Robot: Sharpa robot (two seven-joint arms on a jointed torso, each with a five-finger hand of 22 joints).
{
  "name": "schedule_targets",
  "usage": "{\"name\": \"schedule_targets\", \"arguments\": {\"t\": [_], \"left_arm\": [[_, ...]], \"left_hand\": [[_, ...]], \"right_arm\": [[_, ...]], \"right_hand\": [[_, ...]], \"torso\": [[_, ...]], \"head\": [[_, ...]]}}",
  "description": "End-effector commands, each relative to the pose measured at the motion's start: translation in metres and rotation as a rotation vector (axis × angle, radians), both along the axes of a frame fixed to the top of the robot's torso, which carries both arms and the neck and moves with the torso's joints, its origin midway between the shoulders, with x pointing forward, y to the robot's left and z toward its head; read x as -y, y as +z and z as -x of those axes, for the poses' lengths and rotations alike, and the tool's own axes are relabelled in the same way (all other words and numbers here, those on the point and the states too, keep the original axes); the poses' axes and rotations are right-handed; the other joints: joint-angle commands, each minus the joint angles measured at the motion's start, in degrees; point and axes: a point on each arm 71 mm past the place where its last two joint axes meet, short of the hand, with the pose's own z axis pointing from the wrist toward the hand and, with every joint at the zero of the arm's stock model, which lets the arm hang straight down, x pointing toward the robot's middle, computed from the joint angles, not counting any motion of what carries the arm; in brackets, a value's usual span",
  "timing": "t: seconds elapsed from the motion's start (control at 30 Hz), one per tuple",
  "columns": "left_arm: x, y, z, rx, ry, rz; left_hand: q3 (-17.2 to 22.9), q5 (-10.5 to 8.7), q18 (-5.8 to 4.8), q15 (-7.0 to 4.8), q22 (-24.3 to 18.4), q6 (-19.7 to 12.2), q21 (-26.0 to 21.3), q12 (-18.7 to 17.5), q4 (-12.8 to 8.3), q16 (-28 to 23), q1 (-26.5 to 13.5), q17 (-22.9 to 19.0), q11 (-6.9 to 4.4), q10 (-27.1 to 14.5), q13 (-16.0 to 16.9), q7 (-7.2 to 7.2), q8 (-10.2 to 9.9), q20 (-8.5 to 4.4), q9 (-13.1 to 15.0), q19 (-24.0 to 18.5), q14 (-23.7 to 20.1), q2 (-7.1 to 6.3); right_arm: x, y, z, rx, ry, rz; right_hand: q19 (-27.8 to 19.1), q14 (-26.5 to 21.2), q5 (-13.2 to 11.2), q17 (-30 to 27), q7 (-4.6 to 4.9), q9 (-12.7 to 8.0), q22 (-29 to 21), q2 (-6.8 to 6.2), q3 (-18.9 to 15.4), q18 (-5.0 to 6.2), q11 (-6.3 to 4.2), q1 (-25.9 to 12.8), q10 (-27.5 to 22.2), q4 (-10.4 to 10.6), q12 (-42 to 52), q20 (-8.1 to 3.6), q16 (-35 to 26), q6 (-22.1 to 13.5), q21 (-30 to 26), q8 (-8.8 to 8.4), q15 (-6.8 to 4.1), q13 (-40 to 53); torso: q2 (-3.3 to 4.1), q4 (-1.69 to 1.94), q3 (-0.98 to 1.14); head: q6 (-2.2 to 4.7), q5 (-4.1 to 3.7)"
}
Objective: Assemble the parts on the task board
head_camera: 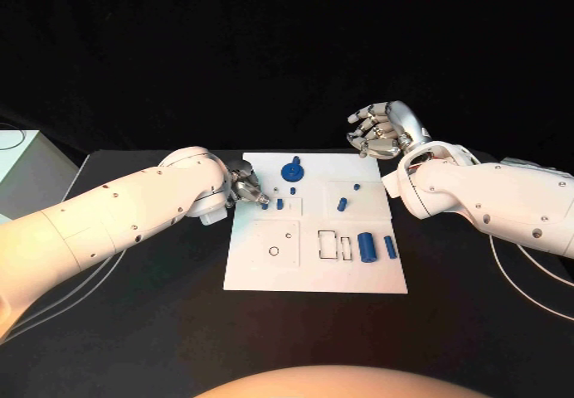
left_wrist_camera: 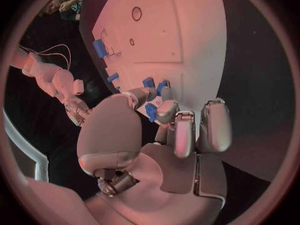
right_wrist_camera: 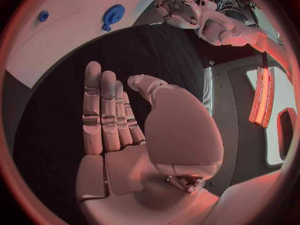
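Observation:
The white task board lies in the middle of the table. My left hand reaches over its left edge and pinches a small blue part between thumb and a finger, low over the board. Two more small blue parts stand just beside those fingertips. A blue gear-shaped part sits near the far edge, also seen as the gear from the right wrist. My right hand hangs raised beyond the board's far right corner, its fingers partly curled and holding nothing.
A large blue cylinder and a thinner one lie at the board's right side beside rectangular slots. Small blue pieces sit mid-board. A white box stands at the table's far left.

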Motion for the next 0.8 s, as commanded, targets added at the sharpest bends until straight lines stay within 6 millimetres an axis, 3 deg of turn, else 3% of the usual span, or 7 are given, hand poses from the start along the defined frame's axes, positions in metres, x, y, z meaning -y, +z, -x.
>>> {"name": "schedule_targets", "arguments": {"t": [0.03,0.8], "left_arm": [[0.0026,-0.0041,0.0027,-0.029,-0.02,-0.005],[0.0025,-0.003,0.0011,0.008,-0.029,-0.044]], "left_hand": [[3.71,0.11,-0.48,-0.6,-0.08,0.04,0.23,-0.12,-4.23,0.14,0.44,14.97,-0.4,0.21,-0.01,-0.49,-0.53,-0.3,-0.05,0.32,6.02,0.01],[7.17,1.25,-0.68,-0.2,0.65,0.7,0.68,-0.3,-7.14,0.21,4.24,15.09,0.16,0.53,0.87,0.42,-1.04,-0.09,0.45,0.7,6.06,0.23]], "right_arm": [[-0.0008,0.0005,0.0003,0.003,0.007,0.001],[-0.0019,0.0007,0.001,0.004,0.01,-0.001]], "right_hand": [[0.27,0.32,0.35,0.03,0.34,-0.04,-0.05,0.38,-0.23,0.51,-0.13,-0.41,0.25,0.11,0.29,0.08,-0.14,0.08,-0.17,0.26,-0.12,-0.03],[0.27,0.32,0.35,0.03,0.34,-0.04,-0.05,0.38,-0.23,0.51,-0.13,-0.41,0.25,0.11,0.29,0.08,-0.14,0.08,-0.17,0.26,-0.12,-0.03]], "torso": [[0.0,-0.01,0.02],[0.01,0.0,0.03]], "head": [[-0.03,0.02],[0.01,0.09]]}}
